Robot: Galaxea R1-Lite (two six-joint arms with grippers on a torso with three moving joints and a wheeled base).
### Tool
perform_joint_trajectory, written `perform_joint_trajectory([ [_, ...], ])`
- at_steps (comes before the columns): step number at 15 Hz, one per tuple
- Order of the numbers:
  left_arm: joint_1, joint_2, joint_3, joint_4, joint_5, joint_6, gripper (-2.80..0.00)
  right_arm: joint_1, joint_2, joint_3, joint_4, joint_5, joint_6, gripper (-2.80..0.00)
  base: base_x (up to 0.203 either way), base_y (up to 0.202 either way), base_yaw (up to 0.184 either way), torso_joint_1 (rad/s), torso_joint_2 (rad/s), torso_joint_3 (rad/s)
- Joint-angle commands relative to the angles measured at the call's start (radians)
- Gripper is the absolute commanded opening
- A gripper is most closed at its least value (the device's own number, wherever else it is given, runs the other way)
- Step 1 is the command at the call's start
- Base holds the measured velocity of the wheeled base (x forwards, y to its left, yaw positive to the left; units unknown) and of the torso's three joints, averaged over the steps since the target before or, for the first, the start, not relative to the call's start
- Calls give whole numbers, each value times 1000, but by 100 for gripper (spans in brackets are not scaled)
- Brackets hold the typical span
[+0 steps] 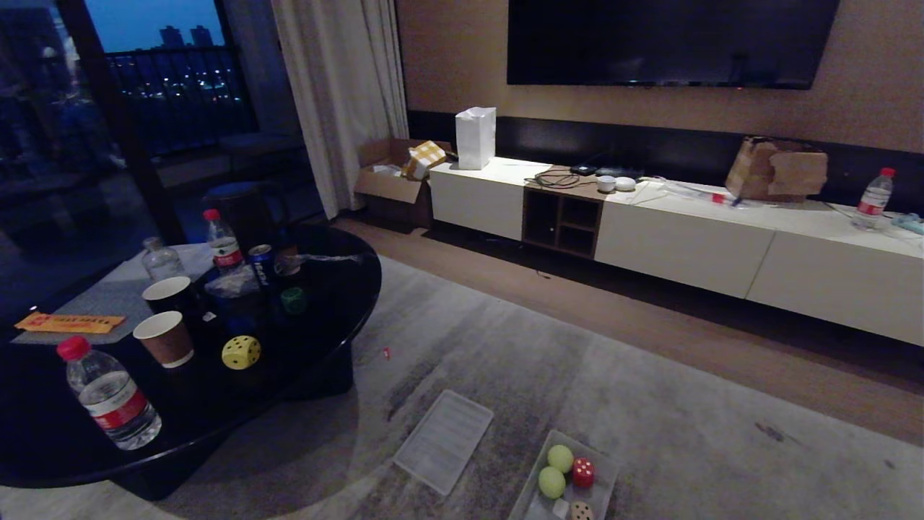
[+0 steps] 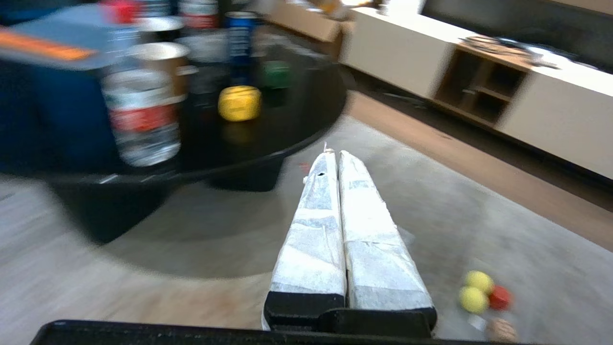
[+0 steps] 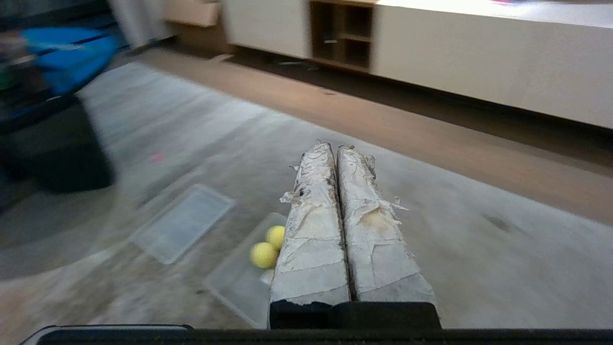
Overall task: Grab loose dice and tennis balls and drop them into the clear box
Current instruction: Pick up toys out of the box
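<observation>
At lower right, two fuzzy yellow-green tennis balls lie in the clear plastic box; left, a yellow die sits on the round black table.

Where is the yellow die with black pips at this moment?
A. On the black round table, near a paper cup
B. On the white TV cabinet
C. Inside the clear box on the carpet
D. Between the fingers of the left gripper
A: in the head view the yellow die sits on the black round table beside a paper cup, while the clear box on the carpet holds only two tennis balls, a red die, a tan die and a small white block.
</observation>
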Motion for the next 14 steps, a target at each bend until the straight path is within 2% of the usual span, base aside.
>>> perform_joint_trajectory([
  [1,0,0,0,0,1,-1,-280,0,1,9,0,1,1,-280,-3,-6,157,5,-2,7],
  [14,0,0,0,0,2,-1,-280,0,1,9,0,1,1,-280,0,-9,164,3,2,4],
])
